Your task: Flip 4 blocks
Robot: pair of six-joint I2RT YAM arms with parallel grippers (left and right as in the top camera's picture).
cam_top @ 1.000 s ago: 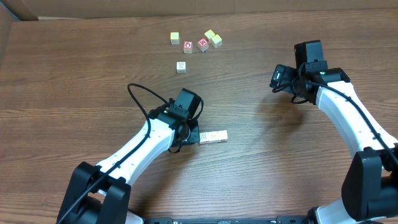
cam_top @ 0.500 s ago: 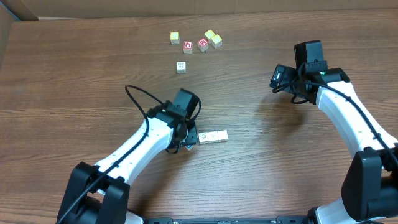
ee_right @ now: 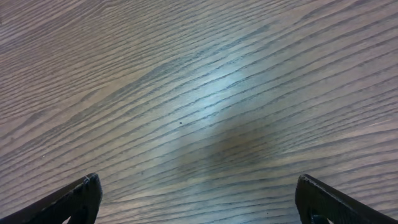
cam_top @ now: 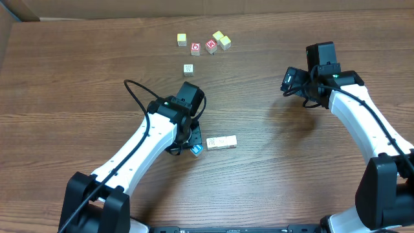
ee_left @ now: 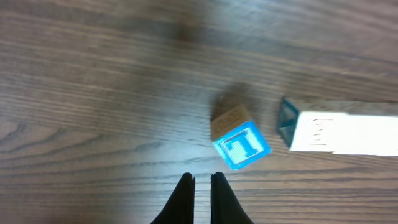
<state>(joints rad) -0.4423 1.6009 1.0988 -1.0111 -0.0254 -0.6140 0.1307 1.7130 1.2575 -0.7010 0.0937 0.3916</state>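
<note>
A blue-faced block [ee_left: 241, 143] lies loose on the wooden table, turned askew, its blue printed face up; the overhead view shows this block [cam_top: 196, 149] too. Just right of it lies a short row of whitish blocks [ee_left: 348, 132], side by side, with a bluish end face; from overhead the row [cam_top: 221, 142] is a pale bar. My left gripper [ee_left: 202, 180] is shut on nothing, its tips a little short of the blue block and not touching it. My right gripper [ee_right: 198, 183] stands wide open over bare wood at the right [cam_top: 301, 84].
At the back of the table sits a cluster of small cubes: a yellow one [cam_top: 182, 39], two red-printed ones [cam_top: 195, 48] [cam_top: 211, 46], two more yellow ones [cam_top: 222, 39]. A white dotted cube [cam_top: 188, 69] sits alone nearer the middle.
My left gripper opened briefly, then shut, and drew back up and left from the row. The blue-faced block, hidden under it before, now lies uncovered beside the row. The right arm stayed still.
</note>
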